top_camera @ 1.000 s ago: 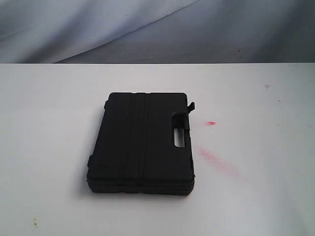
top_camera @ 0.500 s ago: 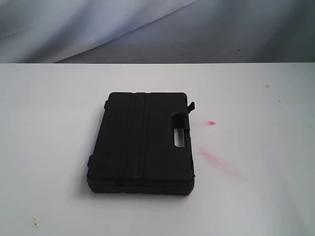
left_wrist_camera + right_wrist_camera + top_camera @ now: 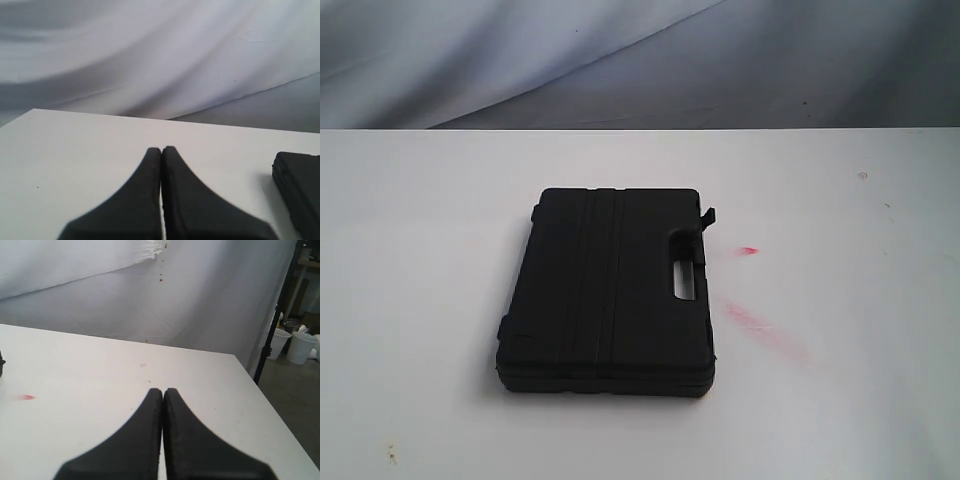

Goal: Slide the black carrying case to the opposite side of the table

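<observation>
The black carrying case (image 3: 605, 290) lies flat and closed on the white table (image 3: 840, 400), a little left of the middle in the exterior view, its handle slot facing right. One corner of the case (image 3: 300, 190) shows in the left wrist view, off to the side of my left gripper (image 3: 161, 149), which is shut with nothing in it. My right gripper (image 3: 163, 390) is shut too, empty, over bare table (image 3: 75, 370). Neither arm shows in the exterior view.
Pink-red smears (image 3: 760, 328) mark the table to the right of the case, one smear (image 3: 26, 397) also in the right wrist view. A grey cloth backdrop (image 3: 640, 60) hangs behind. Beyond the table's right edge stand a black pole (image 3: 272, 330) and white buckets (image 3: 302, 346).
</observation>
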